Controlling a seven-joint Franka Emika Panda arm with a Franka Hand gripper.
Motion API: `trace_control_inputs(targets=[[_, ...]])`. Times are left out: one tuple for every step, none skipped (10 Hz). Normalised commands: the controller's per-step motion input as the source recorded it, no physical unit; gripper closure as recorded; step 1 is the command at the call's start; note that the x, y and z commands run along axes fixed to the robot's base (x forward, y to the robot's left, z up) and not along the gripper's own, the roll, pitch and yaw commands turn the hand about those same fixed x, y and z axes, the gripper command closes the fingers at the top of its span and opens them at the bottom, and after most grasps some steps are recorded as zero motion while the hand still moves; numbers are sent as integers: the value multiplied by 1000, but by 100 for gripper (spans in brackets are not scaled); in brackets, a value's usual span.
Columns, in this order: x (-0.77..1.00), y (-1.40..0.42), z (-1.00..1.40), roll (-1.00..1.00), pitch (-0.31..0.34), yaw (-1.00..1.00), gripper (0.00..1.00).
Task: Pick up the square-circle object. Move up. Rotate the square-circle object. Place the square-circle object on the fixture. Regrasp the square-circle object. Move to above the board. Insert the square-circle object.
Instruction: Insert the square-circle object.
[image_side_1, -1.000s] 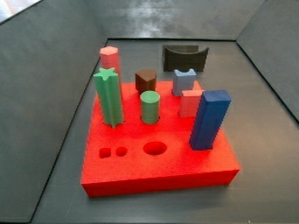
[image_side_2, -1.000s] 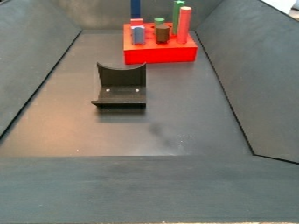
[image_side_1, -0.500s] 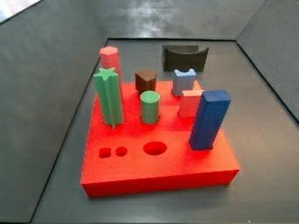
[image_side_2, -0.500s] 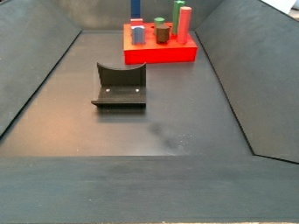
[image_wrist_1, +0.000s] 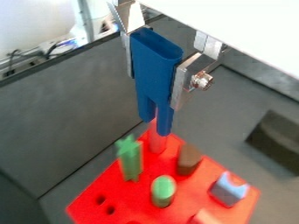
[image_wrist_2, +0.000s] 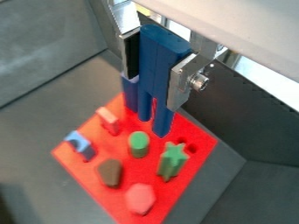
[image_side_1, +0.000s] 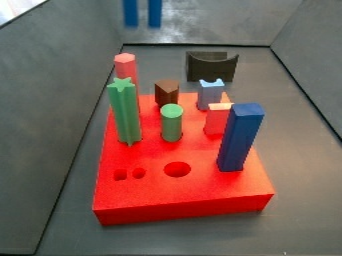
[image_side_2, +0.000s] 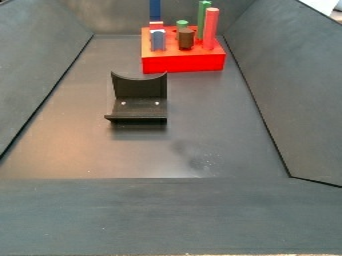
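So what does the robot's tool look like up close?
Above the red board, the tool has two flat silver metal plates for fingers. A round silver screw sits on one plate. No writing shows.

No text or labels seem legible.

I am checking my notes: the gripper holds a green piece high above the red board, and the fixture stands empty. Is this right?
Not quite: the piece held in the gripper is blue, not green, as both wrist views show. It does hang above the red board, and the fixture is empty.
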Motion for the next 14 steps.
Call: trace_control_inputs(targets=[[0, -906, -591, 0, 30, 163, 100], [80, -534, -540, -120, 9, 431, 100], [103, -483, -566, -119, 14, 486, 100], [86, -486, -549, -124, 19, 469, 100], [0, -677, -277, -214, 0, 157, 100], [-226, -503, -683, -154, -51, 129, 100], [-280, -137, -1000, 0, -19, 140, 100], [-203, 0, -1000, 34, -17, 386, 100], [-223, 100, -1000, 41, -36, 511, 100], [-131, 0, -1000, 6, -56, 429, 100], [0, -180, -931, 0, -130, 200, 100], [80, -14, -1000, 0, -107, 0, 100], [77, 0, -883, 96, -44, -31, 100], [0, 17, -697, 116, 0, -203, 100]])
